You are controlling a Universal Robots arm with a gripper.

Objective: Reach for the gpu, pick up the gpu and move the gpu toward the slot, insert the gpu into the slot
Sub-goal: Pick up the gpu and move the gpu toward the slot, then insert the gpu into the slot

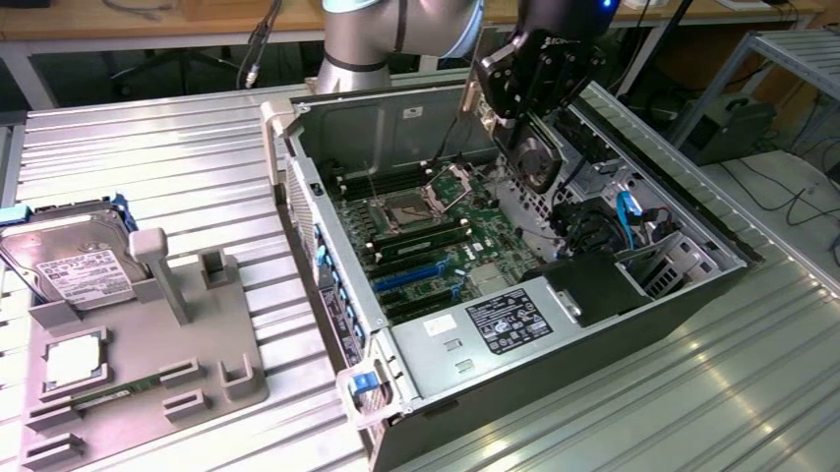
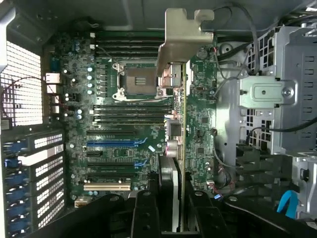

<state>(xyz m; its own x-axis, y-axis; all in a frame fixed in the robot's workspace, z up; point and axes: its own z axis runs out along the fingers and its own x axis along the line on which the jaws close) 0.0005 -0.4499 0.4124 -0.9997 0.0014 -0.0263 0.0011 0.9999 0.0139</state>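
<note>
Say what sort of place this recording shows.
Probably a robotics lab bench for computer assembly: a robot arm whose end effector holds a graphics card above an open computer case on a slatted metal table, with a hard drive in a grey holder.

Exterior high, oblique; wrist close above motherboard [image 1: 493,236] (shared ground)

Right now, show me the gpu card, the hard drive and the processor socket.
Dark gpu card [image 2: 183,42]: wrist view, silver bracket.
Silver boxy hard drive [image 1: 75,264]: exterior view, label.
Square processor socket [image 2: 136,79]: wrist view, centre.

Hard drive [image 1: 73,265], processor chip [image 1: 73,362] on grey fixture [image 1: 210,334]; open computer case [image 1: 558,388] beside.
</note>
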